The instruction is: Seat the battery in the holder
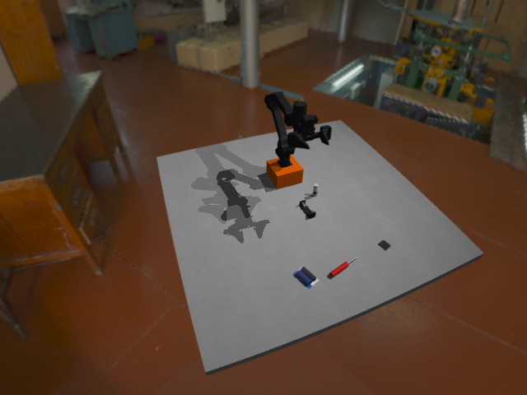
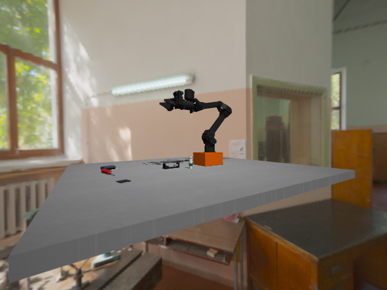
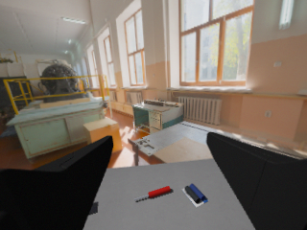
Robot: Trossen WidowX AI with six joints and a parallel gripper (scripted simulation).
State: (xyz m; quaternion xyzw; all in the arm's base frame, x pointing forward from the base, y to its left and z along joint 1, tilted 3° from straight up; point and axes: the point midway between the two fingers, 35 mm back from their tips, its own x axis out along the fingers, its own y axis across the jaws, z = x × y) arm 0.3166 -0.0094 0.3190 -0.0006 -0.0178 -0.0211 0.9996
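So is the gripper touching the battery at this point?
Apart. The exterior view shows the gripper open and raised high above the table, while the battery stands upright on the surface beside the orange base, well below it.

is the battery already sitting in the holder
No, the battery stands upright on the table beside the orange base, apart from the black holder, and the open gripper is raised, holding nothing.
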